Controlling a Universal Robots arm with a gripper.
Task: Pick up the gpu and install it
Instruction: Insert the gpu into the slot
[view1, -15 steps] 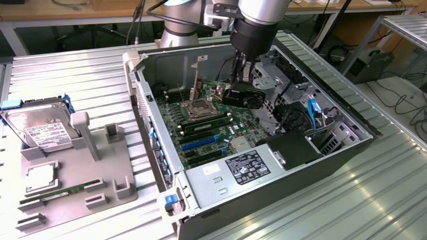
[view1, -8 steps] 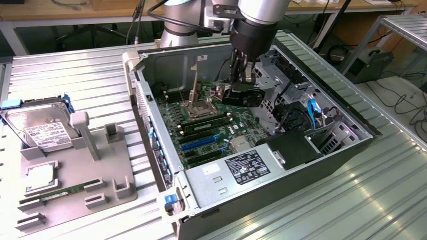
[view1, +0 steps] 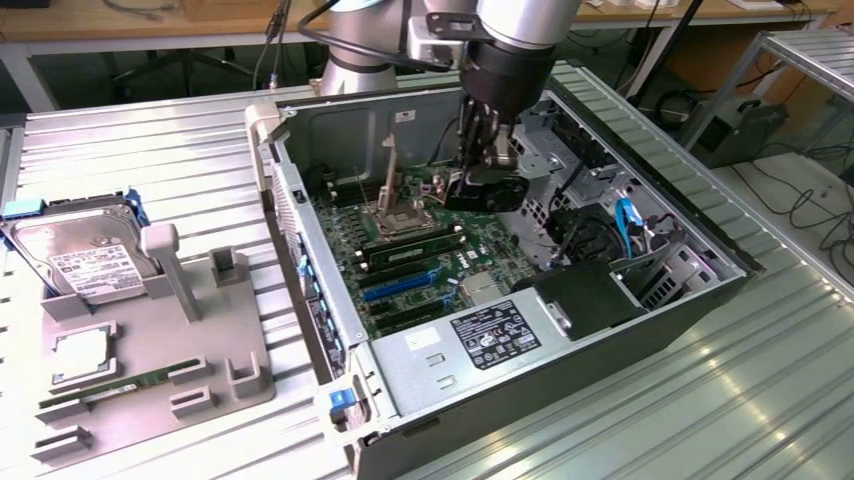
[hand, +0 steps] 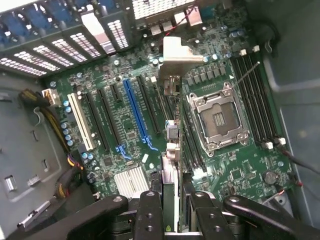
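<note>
The gripper (hand: 172, 217) is clamped on the gpu (hand: 171, 165), held edge-on over the motherboard (hand: 240, 172) inside the computer case (view1: 287, 200). In the exterior view it hangs at two o'clock from the CPU socket (view1: 400, 215).

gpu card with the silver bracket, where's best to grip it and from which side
Pinch the slim flat gpu card across its two broad faces, coming from the edge away from the green motherboard, clear of its silver metal bracket. It hangs edge-on, so the gripper, shut on it this way, probably leaves the slot edge free.
</note>
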